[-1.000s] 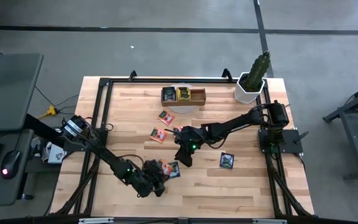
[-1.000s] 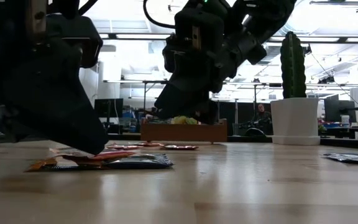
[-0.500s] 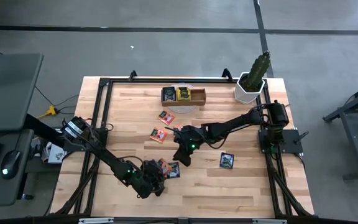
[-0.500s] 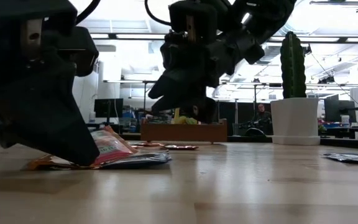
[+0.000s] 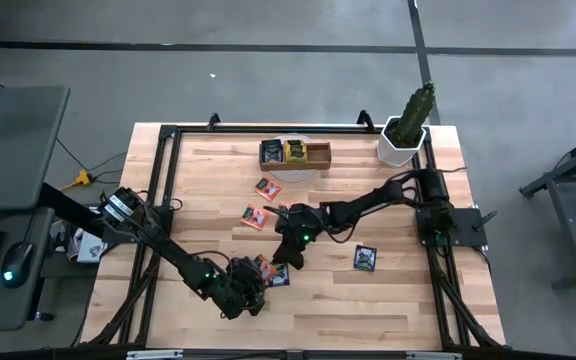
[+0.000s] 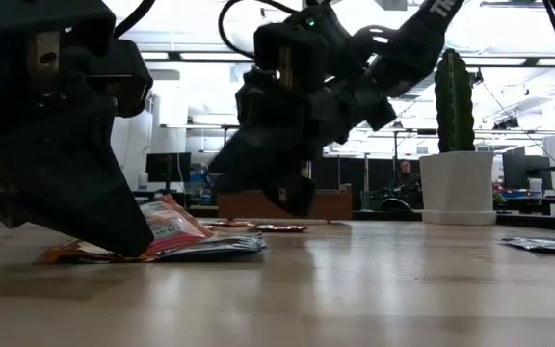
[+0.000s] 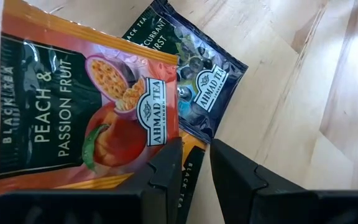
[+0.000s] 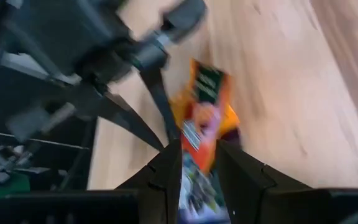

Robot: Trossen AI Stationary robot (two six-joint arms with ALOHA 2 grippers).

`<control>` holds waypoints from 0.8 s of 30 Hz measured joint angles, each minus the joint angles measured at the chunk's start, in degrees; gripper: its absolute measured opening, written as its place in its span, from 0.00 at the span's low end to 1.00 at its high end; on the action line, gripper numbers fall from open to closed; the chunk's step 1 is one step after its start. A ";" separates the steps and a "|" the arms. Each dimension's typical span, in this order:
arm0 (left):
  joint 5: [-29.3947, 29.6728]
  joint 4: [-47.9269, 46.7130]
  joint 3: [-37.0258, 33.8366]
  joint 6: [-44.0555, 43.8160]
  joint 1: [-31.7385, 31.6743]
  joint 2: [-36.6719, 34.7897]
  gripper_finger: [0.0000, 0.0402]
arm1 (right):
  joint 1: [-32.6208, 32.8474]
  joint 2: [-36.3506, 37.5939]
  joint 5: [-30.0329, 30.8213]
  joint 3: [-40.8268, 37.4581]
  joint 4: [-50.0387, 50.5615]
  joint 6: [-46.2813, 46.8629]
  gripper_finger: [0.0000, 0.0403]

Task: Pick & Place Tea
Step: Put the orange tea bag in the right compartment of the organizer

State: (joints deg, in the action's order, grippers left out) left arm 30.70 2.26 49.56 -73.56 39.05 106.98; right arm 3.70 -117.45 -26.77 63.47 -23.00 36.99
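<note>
A small pile of tea sachets lies near the table's front. On top is an orange peach sachet (image 7: 86, 112) (image 6: 176, 229), over a dark blue one (image 7: 197, 81) (image 5: 279, 274) and a second orange one (image 7: 188, 177). My left gripper (image 5: 254, 281) (image 7: 194, 149) slants down onto this pile, its fingers a narrow gap apart. My right gripper (image 5: 284, 256) (image 8: 197, 146) hangs just beyond the pile, above the table. It points at the pile, holds nothing, and its fingers are slightly apart. My left gripper comes at the pile slanting down from the near left. One fingertip (image 7: 166, 163) meets the peach sachet's corner (image 7: 174, 138). That sachet stands tilted, with its edge by the finger down and its far edge (image 6: 171, 202) raised. The second orange sachet's edge shows in the gap; whether it is pinched I cannot tell.
More sachets lie loose on the table (image 5: 267, 188) (image 5: 256, 215) (image 5: 365, 258). The wooden tray (image 5: 323, 160) stands at the far middle with sachets in it. A white pot with a cactus (image 5: 403, 140) is at the far right. Bare wood lies along the near edge.
The peach sachet lay flat on the pile and now stands tipped up beside my left fingertip. My right gripper has come down toward the near edge and the pile, tipping its fingers further downward.
</note>
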 joint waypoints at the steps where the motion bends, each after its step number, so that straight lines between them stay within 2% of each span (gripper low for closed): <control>1: -0.04 0.04 -0.02 0.00 0.00 0.00 0.22 | 0.00 -0.39 -0.52 0.13 -0.87 -0.15 0.23; 14: 0.02 0.42 -0.09 0.02 -0.02 0.07 0.22 | -0.07 -8.16 -3.41 9.35 1.87 -5.07 0.24; 24: 0.04 0.86 -0.11 0.44 -0.04 0.11 0.22 | -0.17 -9.00 -3.62 10.73 2.70 -7.44 0.24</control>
State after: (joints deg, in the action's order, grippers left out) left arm 30.74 3.11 49.45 -73.12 39.00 107.09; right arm 3.54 -126.45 -30.39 74.19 -20.30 29.54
